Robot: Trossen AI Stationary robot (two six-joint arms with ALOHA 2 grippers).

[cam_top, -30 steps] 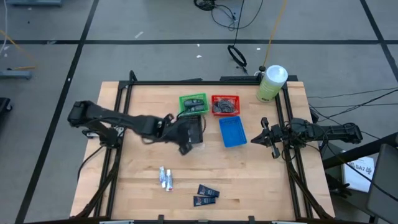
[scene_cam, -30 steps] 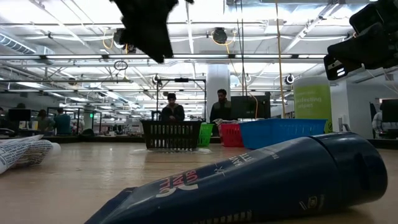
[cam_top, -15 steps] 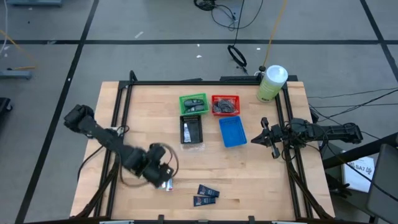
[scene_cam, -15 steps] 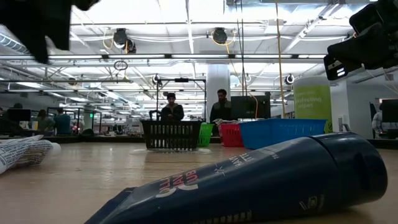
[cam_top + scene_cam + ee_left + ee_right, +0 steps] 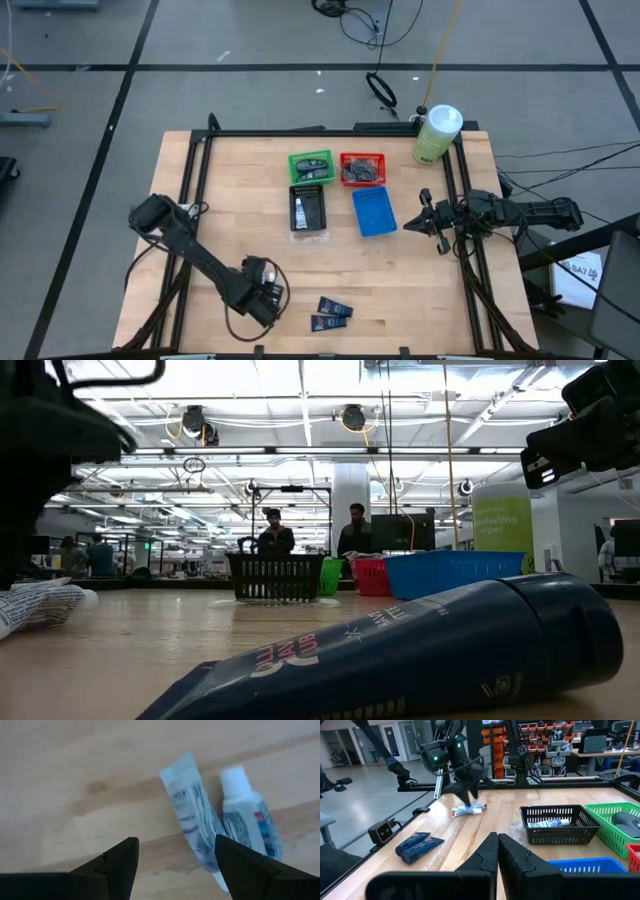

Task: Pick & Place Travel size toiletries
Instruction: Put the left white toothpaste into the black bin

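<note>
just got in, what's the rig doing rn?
Sorting travel toiletries into bins. The left tool is open, hovering over two white tubes lying side by side near the table's front, not gripping either. One tube already lies in the black bin; two navy tubes still lie on the table. The right tool is shut, parked at the right edge. The blue bin looks empty.

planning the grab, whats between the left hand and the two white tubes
Nothing: in the left wrist view, only bare table separates the open left hand from the white tubes.
</note>
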